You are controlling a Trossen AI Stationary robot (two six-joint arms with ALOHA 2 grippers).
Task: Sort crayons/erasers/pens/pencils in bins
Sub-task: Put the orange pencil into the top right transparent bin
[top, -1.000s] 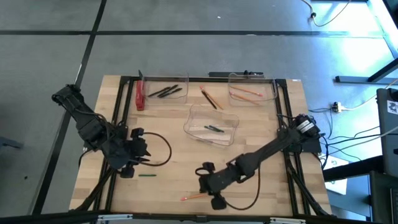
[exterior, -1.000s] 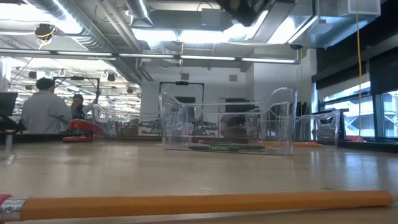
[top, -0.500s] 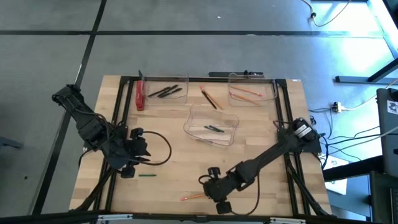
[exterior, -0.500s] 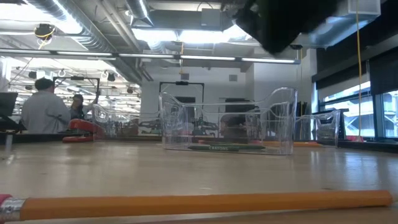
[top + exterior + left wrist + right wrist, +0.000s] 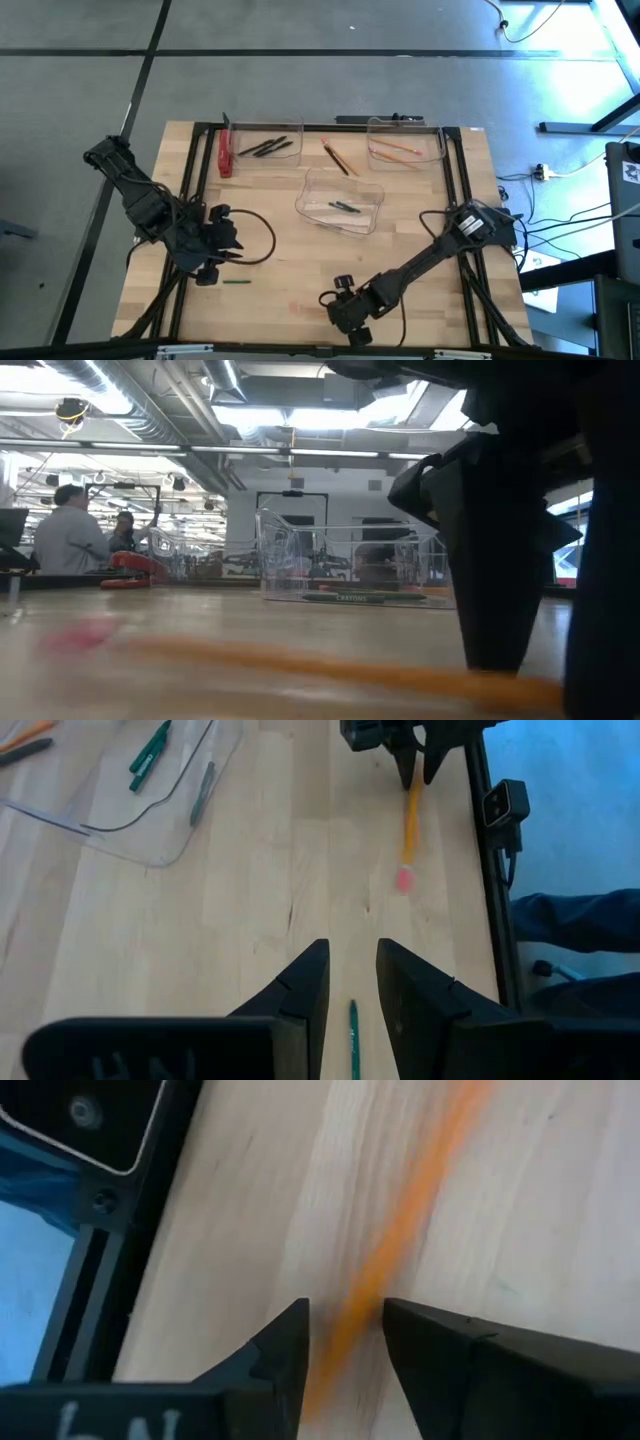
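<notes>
Our right claw [image 5: 342,1340] has dropped onto the bench [image 5: 400,240] w/ its released fingers astride the pencil [image 5: 410,815], so pickup's next, we reckon.

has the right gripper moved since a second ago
Yes. In the high view the right gripper has dropped toward the table's near edge, away from the middle bin, onto the loose pencil.

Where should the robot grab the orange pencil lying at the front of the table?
Best around the bare orange shaft of the pencil, away from its pink eraser end, coming straight down from above. It lies flat on the table, so one finger must go on each long side. The right gripper already straddles it that way, fingers open.
</notes>
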